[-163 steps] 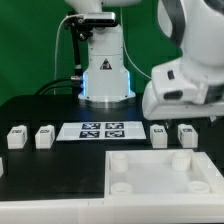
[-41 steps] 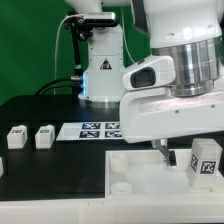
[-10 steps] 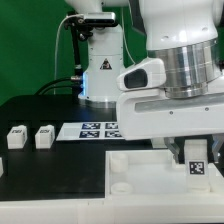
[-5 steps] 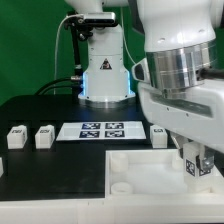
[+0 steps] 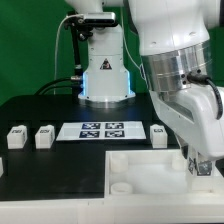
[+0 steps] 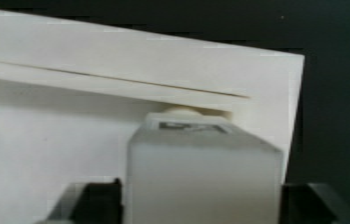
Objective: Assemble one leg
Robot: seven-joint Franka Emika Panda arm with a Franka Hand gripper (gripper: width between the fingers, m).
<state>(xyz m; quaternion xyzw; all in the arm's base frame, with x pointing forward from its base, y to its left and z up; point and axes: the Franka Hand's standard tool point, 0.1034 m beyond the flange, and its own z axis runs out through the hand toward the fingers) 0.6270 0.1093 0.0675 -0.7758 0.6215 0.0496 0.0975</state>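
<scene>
At about four o'clock in the exterior view, the gripper (image 5: pixel 203 162) hangs low over the near-right corner of the large flat white panel (image 5: pixel 140 172), clenched on a leg (image 5: pixel 199 166) whose black-and-white tag peeks out between the fingers. The wrist view bears this out: the leg (image 6: pixel 204 170), a white block-shaped post, stands upright between the two dark fingertips (image 6: pixel 94 203), its far end just short of, or touching, a small rounded shape on the panel (image 6: pixel 83 90) that looks like the edge of a socket. Whether the tip has entered cannot be told from these pictures.

The step in hand appears to be seating this leg in the panel's corner socket. The next move probably calls for lining the post's end squarely over the hole, lowering it straight, and likely turning or pressing it home before letting go; a tilted approach could jam it or shove the panel.

As for holders, the panel's round sockets are the only receptacles. The one at seven o'clock (image 5: pixel 121 186) is plainly empty; another at six o'clock (image 5: pixel 119 158) also looks bare.

Three more legs stand loose on the black table (image 5: pixel 50 170): two at nine o'clock (image 5: pixel 16 137) (image 5: pixel 44 136), one at three o'clock (image 5: pixel 159 134). Between them lies the marker board (image 5: pixel 100 130).
</scene>
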